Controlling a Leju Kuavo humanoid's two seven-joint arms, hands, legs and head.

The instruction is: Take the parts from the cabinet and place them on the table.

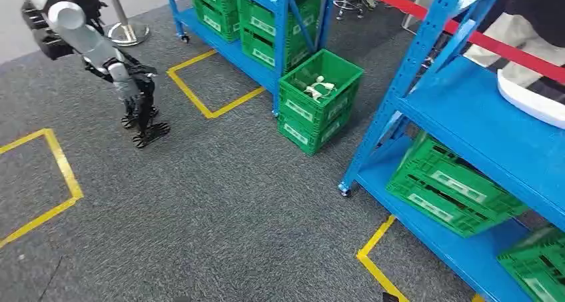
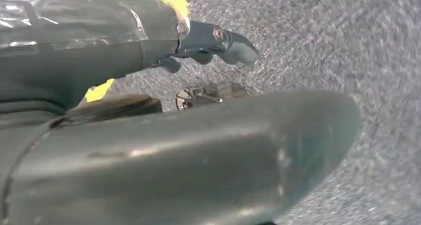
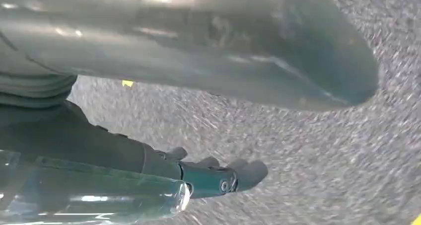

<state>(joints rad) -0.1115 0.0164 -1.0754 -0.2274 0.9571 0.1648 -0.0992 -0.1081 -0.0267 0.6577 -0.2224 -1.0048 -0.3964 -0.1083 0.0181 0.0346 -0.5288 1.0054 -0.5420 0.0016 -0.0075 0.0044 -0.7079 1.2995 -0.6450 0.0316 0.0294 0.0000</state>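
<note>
You're in the approach step: both hands hang over the carpet, holding nothing, left hand (image 1: pixel 141 109) at seven o'clock, right hand (image 3: pixel 218 178) fingers extended. The white parts (image 1: pixel 318 87) lie in the green crate (image 1: pixel 346 72) at one o'clock; walk closer, then reach in.

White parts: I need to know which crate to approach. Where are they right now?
In the head view the white parts lie in the upper green crate of a two-crate stack on the carpet, beside the left blue rack's post, centre-right.
</note>
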